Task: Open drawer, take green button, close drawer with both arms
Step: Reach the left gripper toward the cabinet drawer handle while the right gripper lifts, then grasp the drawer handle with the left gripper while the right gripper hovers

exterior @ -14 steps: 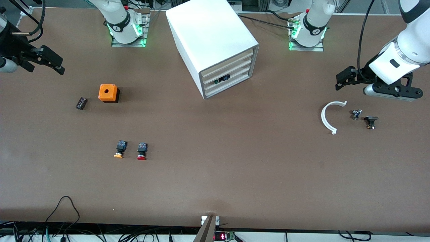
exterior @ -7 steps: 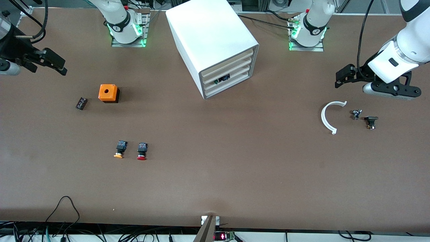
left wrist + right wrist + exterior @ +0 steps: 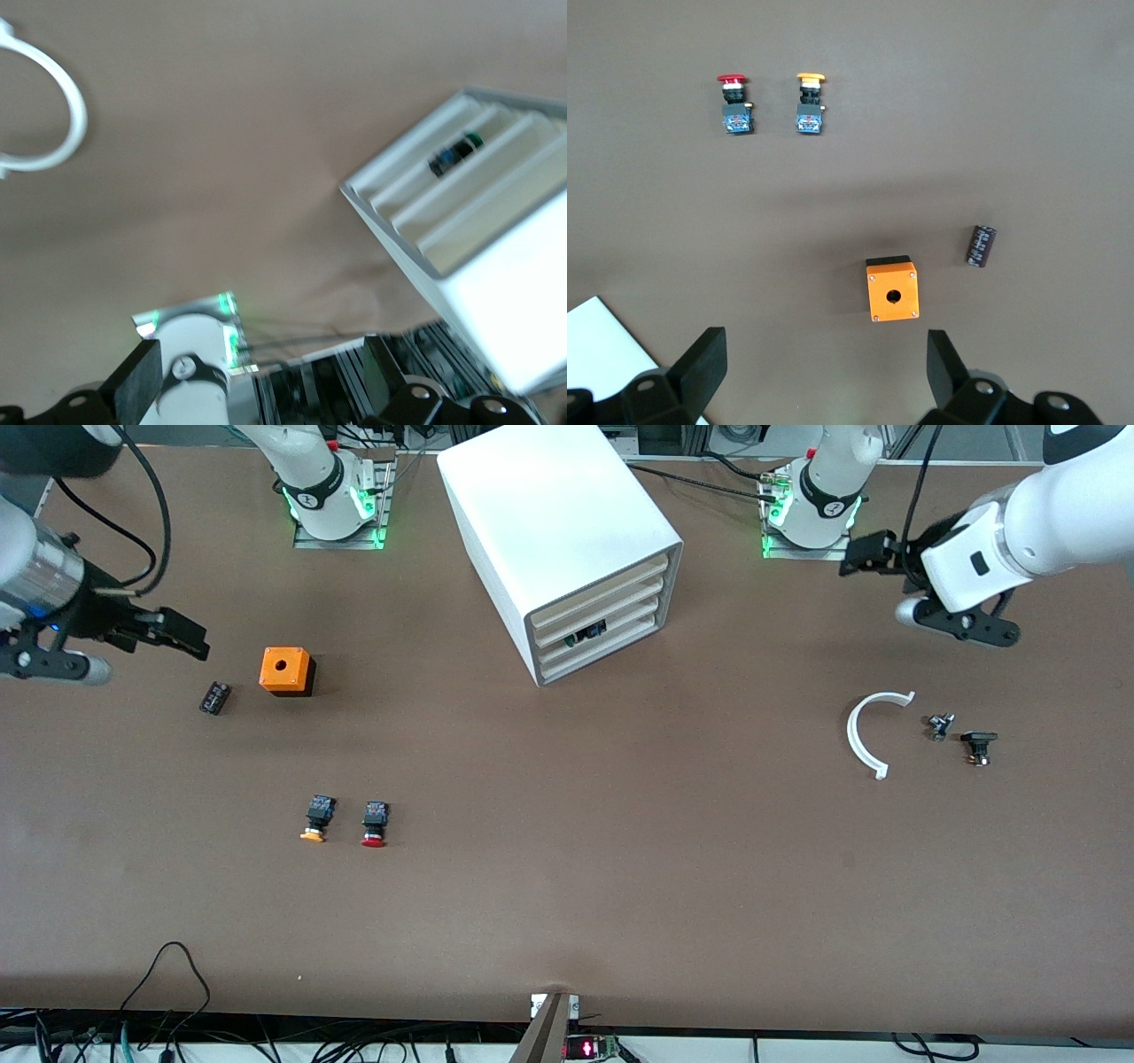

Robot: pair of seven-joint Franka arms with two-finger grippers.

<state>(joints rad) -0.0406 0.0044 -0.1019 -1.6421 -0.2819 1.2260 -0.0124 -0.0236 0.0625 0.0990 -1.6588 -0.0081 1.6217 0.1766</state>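
Observation:
The white cabinet [image 3: 558,531] stands at the table's back middle, its four cream drawer fronts all flush. The green-capped button [image 3: 587,634] shows in a dark gap at the third drawer [image 3: 620,627] from the top, and also in the left wrist view [image 3: 454,152]. My left gripper [image 3: 864,553] is open and empty, in the air over the table beside the left arm's base; the left wrist view [image 3: 261,354] shows its fingers wide apart. My right gripper [image 3: 182,638] is open and empty, over the table beside the orange box [image 3: 286,670]; the right wrist view [image 3: 827,350] shows nothing between its fingers.
A small black cylinder [image 3: 214,696] lies beside the orange box. An orange-capped button [image 3: 315,817] and a red-capped button [image 3: 375,823] lie nearer the front camera. A white curved piece [image 3: 864,735] and two small parts [image 3: 939,726] [image 3: 978,746] lie toward the left arm's end.
The left gripper has swung away from the white curved piece toward the left arm's base. The right gripper has moved in toward the orange box. The cabinet and the button have not moved.

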